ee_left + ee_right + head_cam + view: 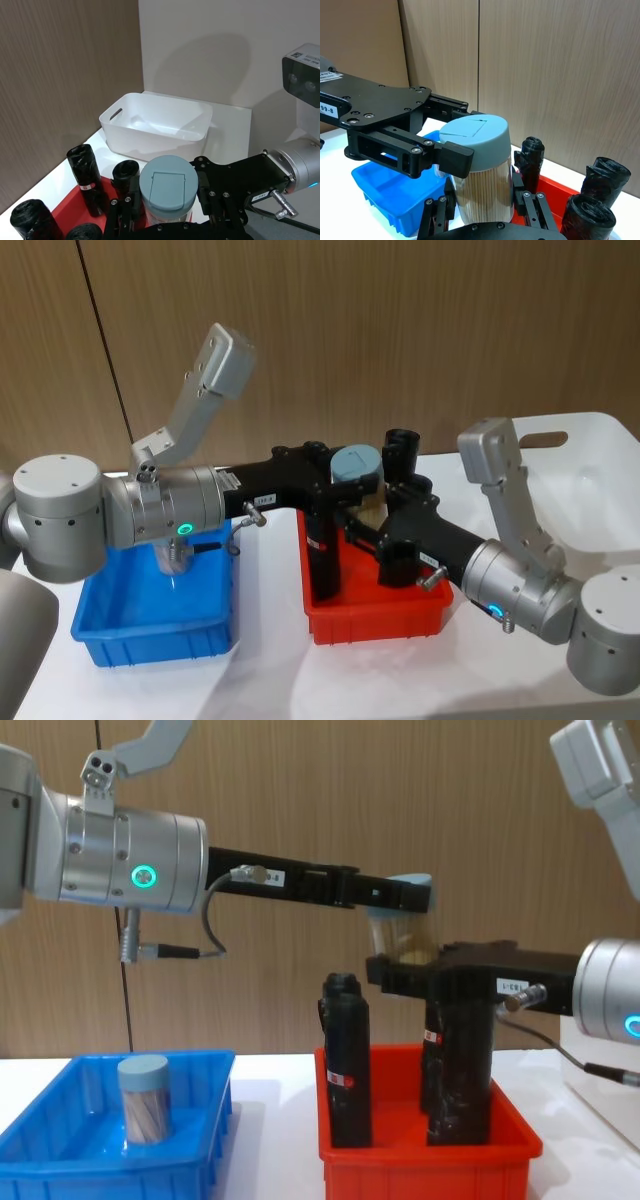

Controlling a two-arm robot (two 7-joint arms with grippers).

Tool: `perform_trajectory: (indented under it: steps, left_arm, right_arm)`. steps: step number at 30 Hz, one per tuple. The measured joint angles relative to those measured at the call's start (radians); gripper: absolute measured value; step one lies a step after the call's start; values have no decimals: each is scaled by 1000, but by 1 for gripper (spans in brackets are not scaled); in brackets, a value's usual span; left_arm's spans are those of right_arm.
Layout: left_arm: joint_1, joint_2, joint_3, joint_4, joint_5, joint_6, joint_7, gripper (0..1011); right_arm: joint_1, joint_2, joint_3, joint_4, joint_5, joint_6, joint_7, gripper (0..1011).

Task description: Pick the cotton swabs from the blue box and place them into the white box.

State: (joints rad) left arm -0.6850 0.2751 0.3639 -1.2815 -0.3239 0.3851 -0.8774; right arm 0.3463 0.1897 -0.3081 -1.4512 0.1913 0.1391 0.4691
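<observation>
One tub of cotton swabs [355, 462] with a grey-blue lid hangs in the air above the red bin. My left gripper [350, 478] reaches in from the left, shut on the tub at its lid [480, 137]. My right gripper [482, 212] comes from the right, its fingers pressed against the clear body lower down [167, 210]. A second tub of cotton swabs [145, 1100] stands upright in the blue box [60, 1160], partly behind my left arm in the head view. The white box [590, 490] sits at the far right, with nothing seen inside it [155, 125].
The red bin [375, 625] sits between the two boxes and holds several upright black rolls [350, 1060], directly under the held tub. A wooden wall runs behind the table. The left arm crosses over the blue box and the right arm reaches over the red bin.
</observation>
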Motion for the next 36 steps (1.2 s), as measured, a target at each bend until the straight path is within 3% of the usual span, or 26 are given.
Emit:
perform_trajectory:
  steps: [8, 10, 18, 36]
  left_arm:
    - [0, 0, 1, 0, 0, 0, -1, 702]
    - [0, 0, 1, 0, 0, 0, -1, 794]
    - [0, 0, 1, 0, 0, 0, -1, 995]
    - [0, 0, 1, 0, 0, 0, -1, 1004]
  right_arm:
    - [4, -3, -5, 1, -8, -3, -4, 649]
    - [5, -3, -6, 1, -8, -6, -6, 649]
    - [6, -4, -9, -1, -9, -9, -10, 649]
    - [2, 5, -5, 3, 1, -15, -36, 649]
